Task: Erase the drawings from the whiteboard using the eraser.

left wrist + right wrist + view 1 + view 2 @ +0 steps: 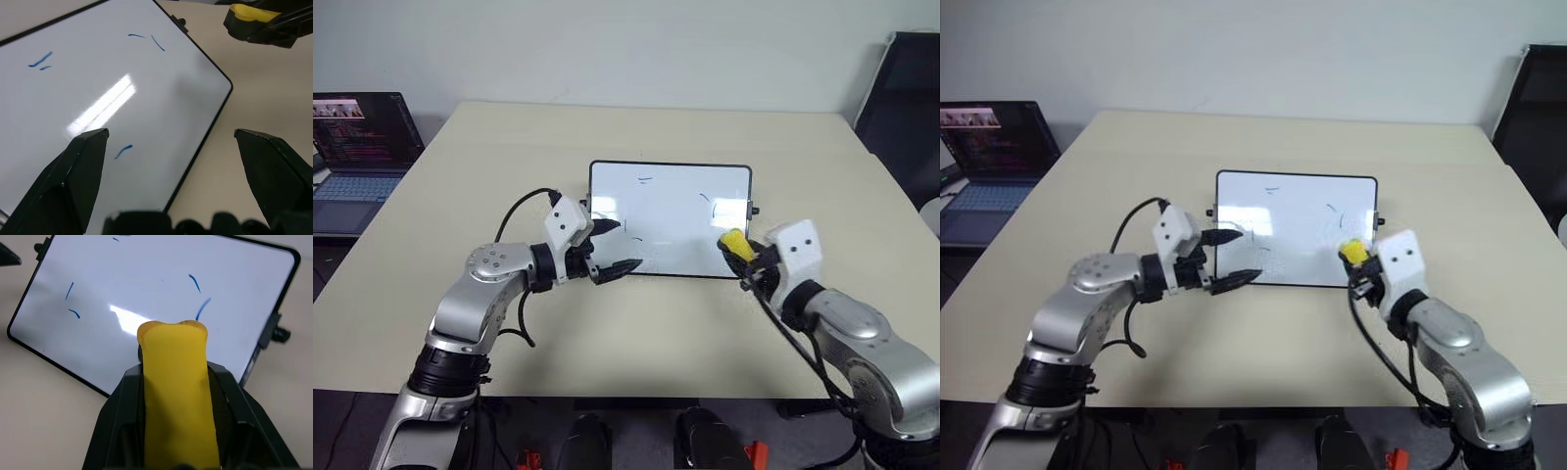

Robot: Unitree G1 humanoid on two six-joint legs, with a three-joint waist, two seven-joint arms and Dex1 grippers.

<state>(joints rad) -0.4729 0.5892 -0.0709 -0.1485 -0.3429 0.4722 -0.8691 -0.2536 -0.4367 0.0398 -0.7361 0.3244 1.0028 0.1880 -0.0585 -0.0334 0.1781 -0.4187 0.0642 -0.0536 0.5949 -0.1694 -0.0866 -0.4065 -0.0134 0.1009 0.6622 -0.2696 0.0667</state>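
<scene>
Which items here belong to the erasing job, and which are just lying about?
Job:
- whiteboard
- drawings
- eraser, clamped in the right gripper
- left gripper, jaws open at the board's corner

Lying about:
- laptop
- black chair

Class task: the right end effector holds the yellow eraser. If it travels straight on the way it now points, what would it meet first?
Probably the whiteboard: the right end effector aims the eraser at its glossy face, near two blue strokes.

The whiteboard [671, 220], glossy white with a thin black frame and small side knobs, lies flat on the counter [636, 333]. A few short blue drawings [194, 282] are scattered across it. The yellow eraser [177, 391] is pinched between black fingers [120, 426], over the board's right near corner.
</scene>
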